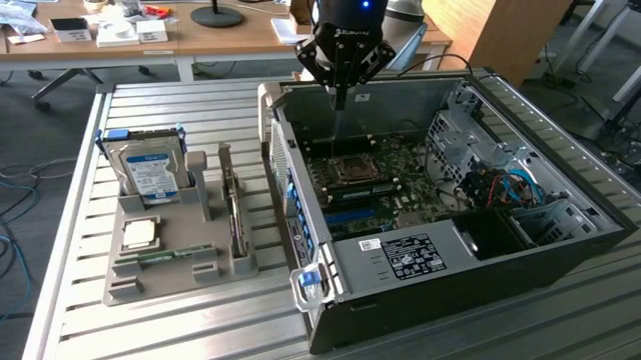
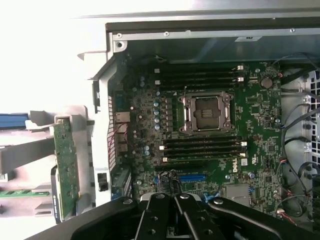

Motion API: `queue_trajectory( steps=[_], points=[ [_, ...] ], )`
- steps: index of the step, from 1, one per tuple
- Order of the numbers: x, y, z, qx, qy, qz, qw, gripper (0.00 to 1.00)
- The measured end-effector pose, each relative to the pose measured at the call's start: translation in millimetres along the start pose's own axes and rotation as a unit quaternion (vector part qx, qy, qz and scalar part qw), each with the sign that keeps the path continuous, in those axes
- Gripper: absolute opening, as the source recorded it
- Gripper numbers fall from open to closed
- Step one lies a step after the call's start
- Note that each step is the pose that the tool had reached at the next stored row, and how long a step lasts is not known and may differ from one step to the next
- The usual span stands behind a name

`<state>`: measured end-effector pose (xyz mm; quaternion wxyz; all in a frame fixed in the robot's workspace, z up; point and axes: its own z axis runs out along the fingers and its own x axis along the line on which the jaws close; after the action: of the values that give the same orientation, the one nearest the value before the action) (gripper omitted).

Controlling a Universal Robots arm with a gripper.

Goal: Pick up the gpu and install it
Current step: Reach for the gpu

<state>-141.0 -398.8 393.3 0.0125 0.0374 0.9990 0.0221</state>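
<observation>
The gripper hangs over the open computer case. Its fingers are pressed together into one narrow point and hold nothing. In the exterior view it sits at about 12 o'clock in the scene, above the far end of the motherboard and just beyond the bare processor socket. In the wrist view the closed gripper points down at the board near the blue slot, with the socket farther off.

The gpu is not in the case. It stands on its edge in a slot of the grey holder, which lies on the slatted metal bench at about 9 o'clock in the exterior view. From the gripper the gpu lies at roughly 7 o'clock, well apart from it, with the case's side wall between the two. In the wrist view the gpu shows as a green card upright in the holder, outside the case wall.

On the same holder, a hard drive with a blue label stands at about 10 o'clock from the gpu. A processor chip lies flat and a memory stick stands on its long edge at about 8 o'clock from it.
</observation>
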Motion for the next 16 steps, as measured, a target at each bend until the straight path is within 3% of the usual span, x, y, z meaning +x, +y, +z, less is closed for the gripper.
queue_trajectory(
  steps=[16],
  points=[
    [18.0, -1.4, -0.5, 0.0000, 0.0000, 0.000, 1.0000, 0.11]
  ],
)
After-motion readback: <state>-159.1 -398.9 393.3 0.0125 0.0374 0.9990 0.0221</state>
